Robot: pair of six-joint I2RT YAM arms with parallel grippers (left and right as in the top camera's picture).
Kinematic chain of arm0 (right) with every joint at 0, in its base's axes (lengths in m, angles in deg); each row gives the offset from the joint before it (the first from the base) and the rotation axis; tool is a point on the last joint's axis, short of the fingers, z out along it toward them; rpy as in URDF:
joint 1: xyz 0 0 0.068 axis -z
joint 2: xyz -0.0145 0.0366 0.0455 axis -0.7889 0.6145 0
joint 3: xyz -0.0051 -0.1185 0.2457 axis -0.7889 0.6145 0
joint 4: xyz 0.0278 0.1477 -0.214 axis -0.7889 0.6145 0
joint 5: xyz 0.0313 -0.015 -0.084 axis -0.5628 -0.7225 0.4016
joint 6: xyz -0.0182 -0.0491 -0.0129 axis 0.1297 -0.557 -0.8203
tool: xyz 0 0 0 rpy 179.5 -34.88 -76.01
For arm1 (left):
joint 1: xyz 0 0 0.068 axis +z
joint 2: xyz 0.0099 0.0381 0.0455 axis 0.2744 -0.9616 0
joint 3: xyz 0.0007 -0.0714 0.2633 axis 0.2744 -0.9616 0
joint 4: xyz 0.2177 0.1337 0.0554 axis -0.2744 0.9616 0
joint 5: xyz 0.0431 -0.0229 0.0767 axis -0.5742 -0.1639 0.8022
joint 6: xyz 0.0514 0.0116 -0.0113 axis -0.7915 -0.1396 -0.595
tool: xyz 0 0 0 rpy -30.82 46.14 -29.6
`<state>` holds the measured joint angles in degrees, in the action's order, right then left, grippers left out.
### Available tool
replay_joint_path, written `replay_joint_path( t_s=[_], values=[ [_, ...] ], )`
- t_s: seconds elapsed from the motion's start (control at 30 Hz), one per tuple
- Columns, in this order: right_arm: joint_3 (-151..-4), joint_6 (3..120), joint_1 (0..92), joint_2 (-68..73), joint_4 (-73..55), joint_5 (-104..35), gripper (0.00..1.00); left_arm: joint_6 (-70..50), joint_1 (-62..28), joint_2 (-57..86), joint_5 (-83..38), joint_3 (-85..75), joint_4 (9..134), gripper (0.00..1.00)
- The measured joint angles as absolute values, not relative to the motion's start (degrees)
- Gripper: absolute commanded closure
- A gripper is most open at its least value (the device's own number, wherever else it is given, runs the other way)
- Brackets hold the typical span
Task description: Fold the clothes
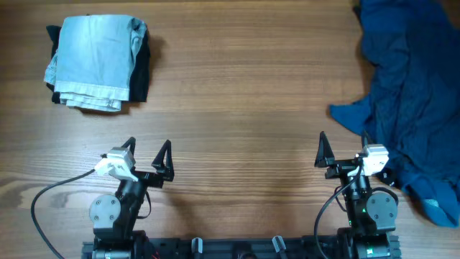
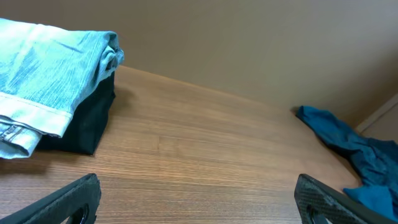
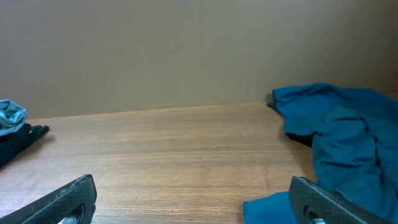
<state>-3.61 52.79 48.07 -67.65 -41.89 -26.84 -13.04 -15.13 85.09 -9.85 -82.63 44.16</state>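
Note:
The clothes lie in two places. A folded pale grey-blue piece (image 1: 93, 61) rests on a folded black piece (image 1: 140, 75) at the far left; in the left wrist view the pale piece (image 2: 50, 68) tops the black one (image 2: 87, 124). A crumpled teal-blue heap (image 1: 413, 93) spreads down the right side, and it also shows in the wrist views (image 3: 336, 137) (image 2: 357, 152). My left gripper (image 1: 148, 144) (image 2: 199, 190) stands open near the front edge, nothing between its fingers. My right gripper (image 1: 343, 140) (image 3: 193, 193) is open too, its right finger (image 3: 317, 199) beside the teal cloth's edge.
The wooden table (image 1: 237, 93) runs bare between the folded stack and the teal heap. A plain beige wall (image 3: 186, 50) stands behind the far edge. Cables trail from both grippers at the front.

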Motion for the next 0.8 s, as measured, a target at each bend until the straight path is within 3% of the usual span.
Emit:
replay_joint_path(
  t_s=[0.8],
  values=[
    [-3.7,52.8,48.1,-67.6,-48.0,-26.8,0.00,-13.0,-15.1,85.1,-9.9,-82.6,44.2,0.00]
  ],
)
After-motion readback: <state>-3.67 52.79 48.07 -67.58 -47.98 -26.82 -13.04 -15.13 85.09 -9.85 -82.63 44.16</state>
